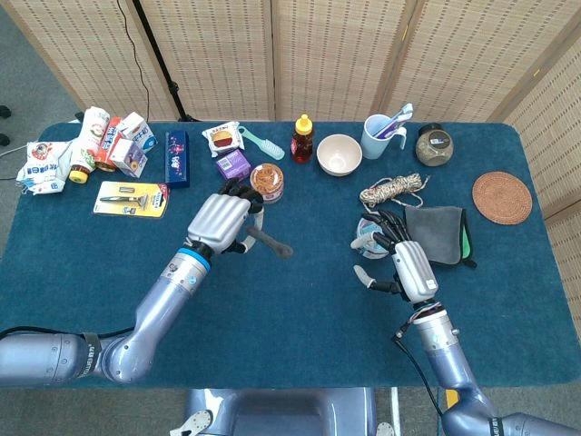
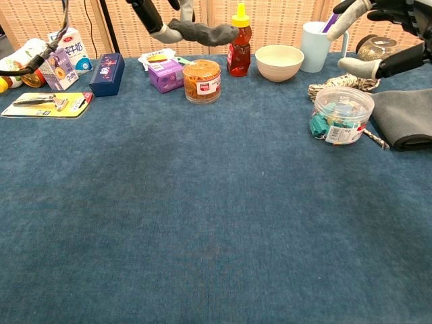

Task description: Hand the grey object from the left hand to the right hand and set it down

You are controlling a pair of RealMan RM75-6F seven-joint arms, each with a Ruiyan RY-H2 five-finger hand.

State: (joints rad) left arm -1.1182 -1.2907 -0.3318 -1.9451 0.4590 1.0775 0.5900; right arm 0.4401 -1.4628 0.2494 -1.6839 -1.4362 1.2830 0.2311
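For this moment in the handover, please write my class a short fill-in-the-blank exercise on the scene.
1. The grey object is held by the ____ hand.
2. The right hand holds ____.
3. The toothbrush stands in the light blue ____.
4. The round woven coaster lies nearest the robot's ____ hand.

Missing words: left; nothing; cup; right

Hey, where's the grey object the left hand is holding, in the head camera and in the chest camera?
Head view: the grey object juts right from the left hand, left of centre, below the orange-lidded jar.
Chest view: the grey object hangs at the top edge, left of centre, above the same jar; only fingers of the left hand show.
Shared landmark: the honey bottle, to its right.
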